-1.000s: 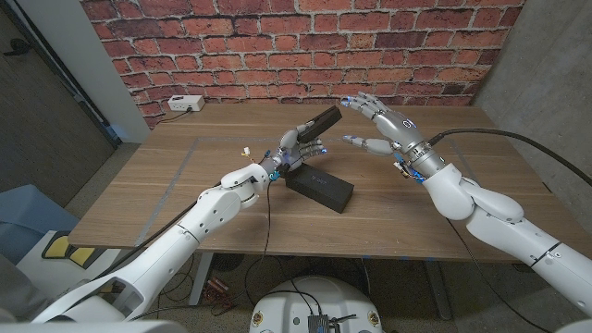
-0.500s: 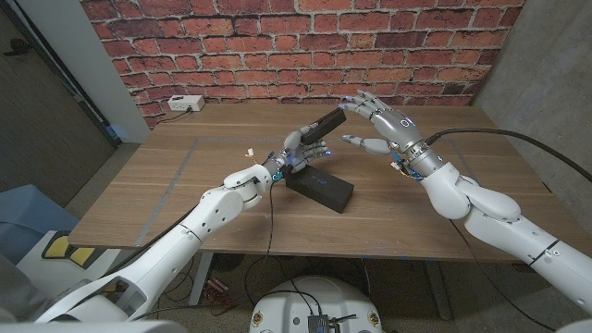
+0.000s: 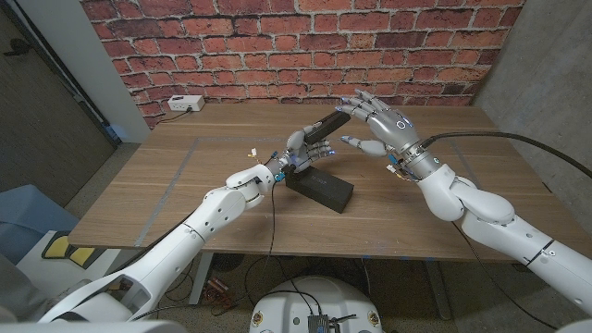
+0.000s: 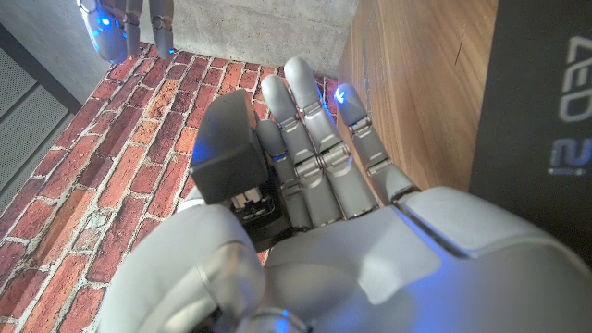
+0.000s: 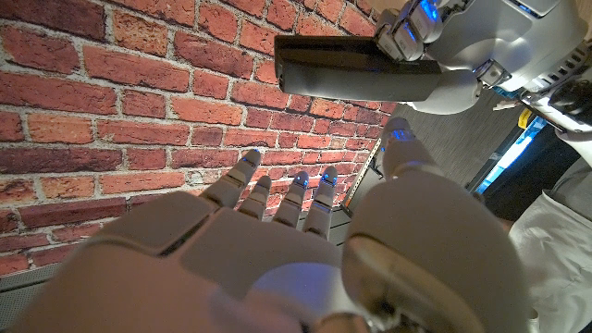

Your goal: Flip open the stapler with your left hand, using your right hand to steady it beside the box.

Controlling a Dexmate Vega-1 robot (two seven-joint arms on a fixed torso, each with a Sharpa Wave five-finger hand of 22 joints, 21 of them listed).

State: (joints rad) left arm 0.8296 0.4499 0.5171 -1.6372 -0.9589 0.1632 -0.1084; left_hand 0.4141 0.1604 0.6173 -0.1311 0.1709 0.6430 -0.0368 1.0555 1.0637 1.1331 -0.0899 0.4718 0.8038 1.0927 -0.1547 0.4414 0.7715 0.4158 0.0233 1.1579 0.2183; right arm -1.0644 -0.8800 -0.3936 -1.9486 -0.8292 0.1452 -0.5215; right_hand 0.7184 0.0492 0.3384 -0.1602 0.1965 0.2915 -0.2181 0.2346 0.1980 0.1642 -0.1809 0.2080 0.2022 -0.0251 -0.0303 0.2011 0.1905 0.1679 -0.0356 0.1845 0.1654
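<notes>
Now matte black stapler [image 3: 322, 126] gripped in glossy left robot hand [image 3: 298, 151]; right robot hand [image 3: 379, 120] open-fingered.

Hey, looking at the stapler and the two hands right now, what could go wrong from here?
1. The left hand holds the stapler tilted up off the table; its grip sits at the lower end, so the stapler may slip or twist.
2. The right hand is spread with its fingertips near the stapler's raised tip; pushing there could knock it loose.
3. A dropped stapler could hit the black box below.
</notes>
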